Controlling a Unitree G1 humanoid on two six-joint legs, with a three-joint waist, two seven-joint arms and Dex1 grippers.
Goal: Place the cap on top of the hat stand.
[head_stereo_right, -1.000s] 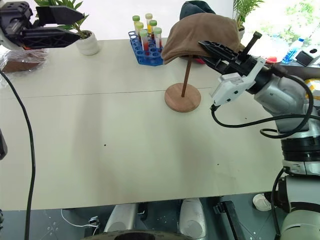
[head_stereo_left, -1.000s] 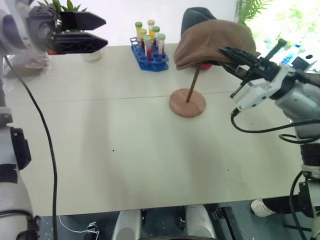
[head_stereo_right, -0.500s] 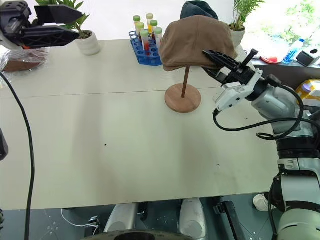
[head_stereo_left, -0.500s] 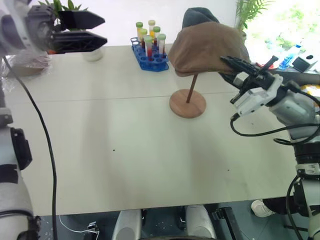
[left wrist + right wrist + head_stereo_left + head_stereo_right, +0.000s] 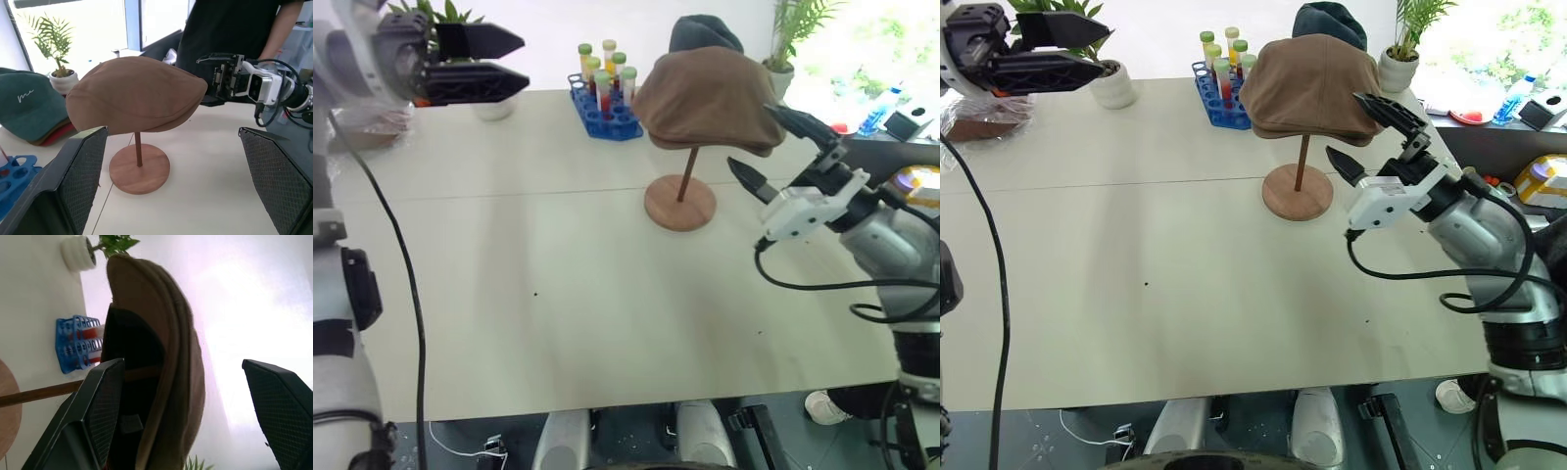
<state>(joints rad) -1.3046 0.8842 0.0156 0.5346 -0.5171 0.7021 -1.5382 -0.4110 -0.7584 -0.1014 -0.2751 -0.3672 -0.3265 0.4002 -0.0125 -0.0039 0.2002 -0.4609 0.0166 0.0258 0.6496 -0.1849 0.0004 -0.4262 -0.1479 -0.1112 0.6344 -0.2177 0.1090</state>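
Brown felt cap sits draped over rod top of hat stand, overhanging all round, tilted slightly. My right gripper just beside brim edge, fingers spread, holding nothing. My left gripper wide apart, well off, empty. Cap looks soft, light, floppy; will sag if pinched. Best hold: brim edge. Seating on rod probably centred; hard to tell.

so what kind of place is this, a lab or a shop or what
Probably a robot test room or lab, not a shop. A blue rack of test tubes stands on a plain white table beside a hat stand and potted plants, and a person stands close by.
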